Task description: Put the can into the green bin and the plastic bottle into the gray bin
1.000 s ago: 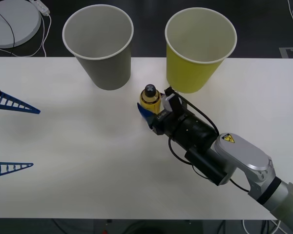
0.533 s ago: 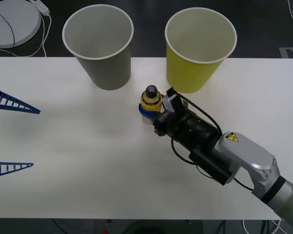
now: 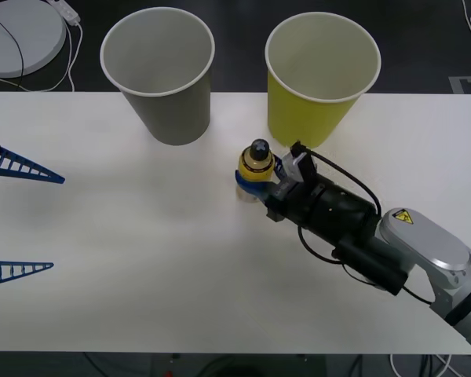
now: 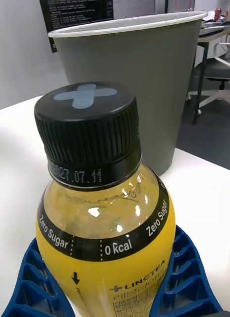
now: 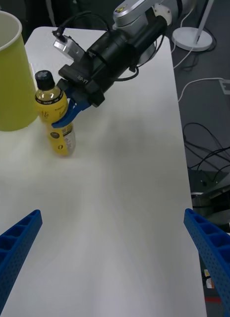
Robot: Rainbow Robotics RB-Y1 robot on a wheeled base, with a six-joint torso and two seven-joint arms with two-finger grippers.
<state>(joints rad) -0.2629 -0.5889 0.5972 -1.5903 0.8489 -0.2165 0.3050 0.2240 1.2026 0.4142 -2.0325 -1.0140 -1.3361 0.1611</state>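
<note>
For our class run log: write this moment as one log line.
right pincer: shut on plastic bottle | bottle: upright on table, before green bin | left pincer: open, idle

We see the plastic bottle (image 5: 56, 119) standing upright on the white table (image 5: 130, 198), its black cap up and its yellow label facing us. The right gripper (image 5: 65, 111) is clamped around the bottle's middle, one blue finger (image 5: 70, 113) curving across the label, with the black arm behind it reaching away across the table. The green bin (image 5: 8, 74) stands just beside the bottle. Our left gripper (image 5: 112, 257) hangs spread wide over bare tabletop, well apart from the bottle, one ribbed blue fingertip (image 5: 16, 242) at each lower corner.
</note>
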